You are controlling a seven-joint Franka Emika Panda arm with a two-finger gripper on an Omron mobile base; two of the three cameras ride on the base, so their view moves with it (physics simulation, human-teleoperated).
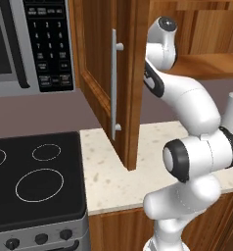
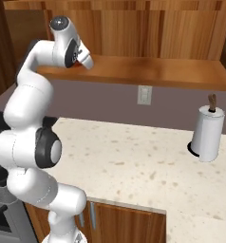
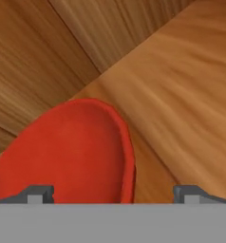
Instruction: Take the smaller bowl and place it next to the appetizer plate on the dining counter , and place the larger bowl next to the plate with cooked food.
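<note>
The task is judged barely begun: the smaller bowl point(image 3: 70, 152) is not yet gripped and sits on a wooden cabinet shelf point(image 3: 191, 109). The tool point(image 3: 112, 193) is held wide open with the bowl's rim between its tips. Nothing is seen inside the bowl. Both placements remain.

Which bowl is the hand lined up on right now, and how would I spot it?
Start at the open wooden wall cabinet above the speckled counter, where the arm reaches onto the shelf. On that shelf, right ahead of the open gripper, sits the smaller bowl. It is glossy, plain red, against brown wood all around.
</note>
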